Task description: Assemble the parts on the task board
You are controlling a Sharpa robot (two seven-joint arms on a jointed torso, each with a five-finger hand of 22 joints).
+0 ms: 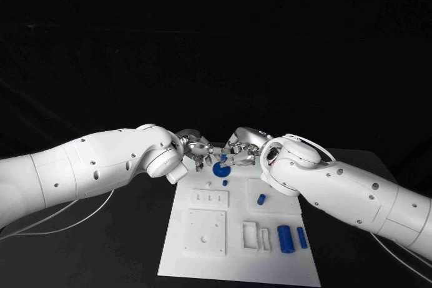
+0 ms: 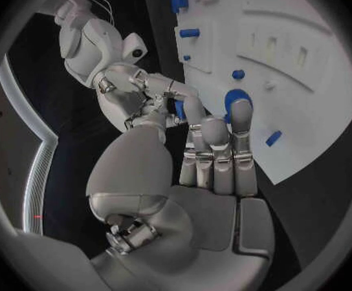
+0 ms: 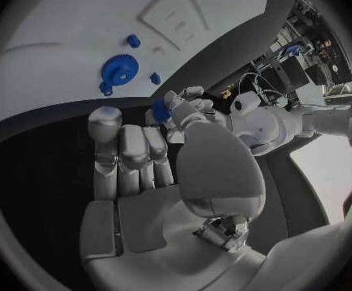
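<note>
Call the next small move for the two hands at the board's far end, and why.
Probably settle the grip: one hand tightens on the small blue part before the other eases off. The left hand and right hand meet fingertip to fingertip above the blue gear, with the part between both sets of fingers. Which hand carries it is unclear.

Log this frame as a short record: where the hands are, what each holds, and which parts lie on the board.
hands: left hand and right hand meet fingertip to fingertip above the far end of the task board
held: small blue part between the fingertips of the two hands; which hand grips it cannot be told
on board, far end: blue gear
on board, right side: small blue peg, large blue cylinder, slim blue pin
</note>
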